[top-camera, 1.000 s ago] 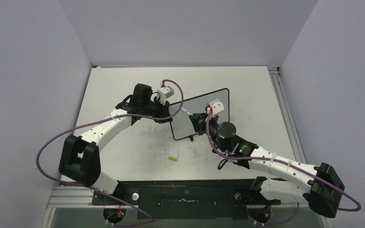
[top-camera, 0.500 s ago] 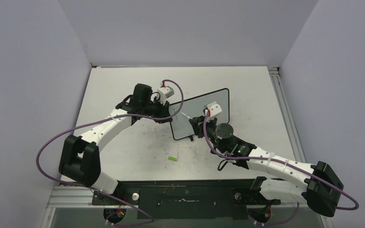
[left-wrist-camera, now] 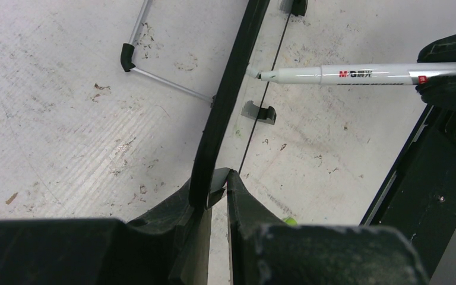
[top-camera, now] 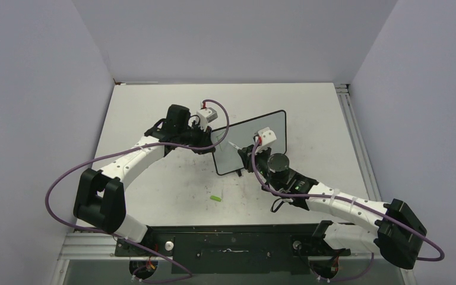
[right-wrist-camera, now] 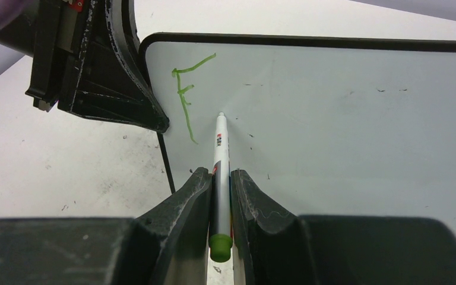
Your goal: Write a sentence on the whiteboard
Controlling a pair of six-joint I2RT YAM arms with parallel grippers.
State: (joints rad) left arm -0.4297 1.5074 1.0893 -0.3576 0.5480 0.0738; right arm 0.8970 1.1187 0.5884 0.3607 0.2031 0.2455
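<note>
The whiteboard (top-camera: 255,135) stands tilted on the table, with a black frame and a glossy grey-white face (right-wrist-camera: 344,119). My left gripper (left-wrist-camera: 217,178) is shut on its left frame edge (left-wrist-camera: 228,95); it also shows in the right wrist view (right-wrist-camera: 101,71). My right gripper (right-wrist-camera: 219,177) is shut on a white marker (right-wrist-camera: 219,148) with a green end plug. The marker's tip touches the board face just right of a green letter F (right-wrist-camera: 185,95), the only writing of the sentence that shows. From the left wrist, the marker (left-wrist-camera: 344,74) meets the board edge-on.
A small green marker cap (top-camera: 215,198) lies on the scuffed white table (top-camera: 154,178) in front of the board. A metal prop leg (left-wrist-camera: 154,74) juts behind the board, and a black foot (left-wrist-camera: 258,113) sits under it. Grey walls enclose the table.
My right wrist has shifted a little toward the near side and turned, carrying the marker tip slightly across the board. The left arm and the board have stayed put.
</note>
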